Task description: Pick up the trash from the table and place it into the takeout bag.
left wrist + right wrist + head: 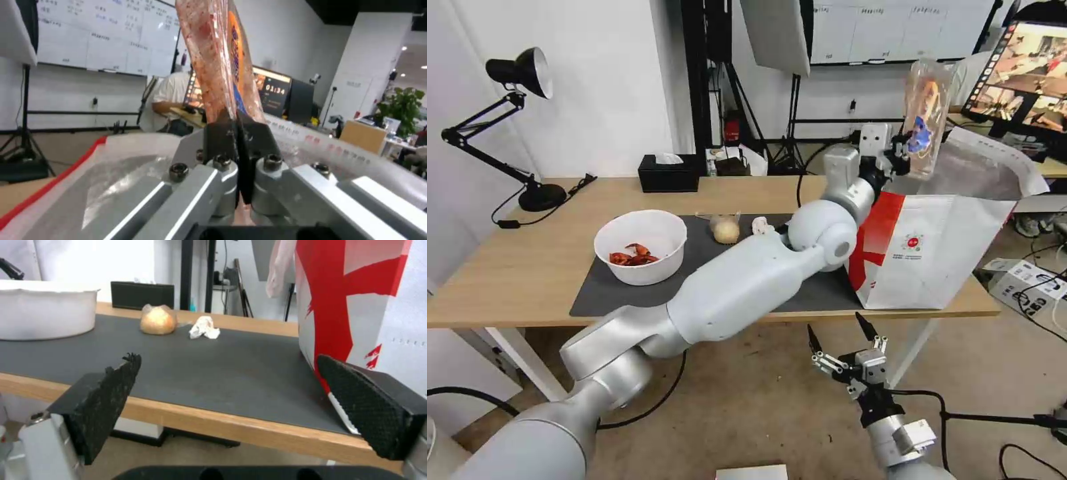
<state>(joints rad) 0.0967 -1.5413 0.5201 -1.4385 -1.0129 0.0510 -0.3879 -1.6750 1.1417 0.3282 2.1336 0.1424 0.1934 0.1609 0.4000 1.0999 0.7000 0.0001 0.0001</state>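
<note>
On the counter, the dark grey mat serves as the landmark. Beyond the mat's far left corner, off the mat, a black desk lamp stands on the bare wood. On the mat's left part sits the white round bowl with red crayfish shells in it. Behind the mat, at the counter's far edge, rests the black tissue box. Near the mat's far edge, about midway along it, lies the beige plastic-wrapped ball, and just beside it on the right the crumpled white tissue; the two are close but apart in the right wrist view.

The left arm reaches across the mat's middle and rises past its right end. The left gripper is above the open top of the takeout bag, which stands at the mat's right end near the counter's front edge. Its jaws are closed on the clear plastic wrapper, which stands upright above the bag's mouth, smeared with red; the left wrist view shows the black pads pinched on its lower edge with the silver lining beneath.

The right gripper is held in front of the counter, a little above its top, forward of the mat's right part, jaws spread wide with nothing between them.
</note>
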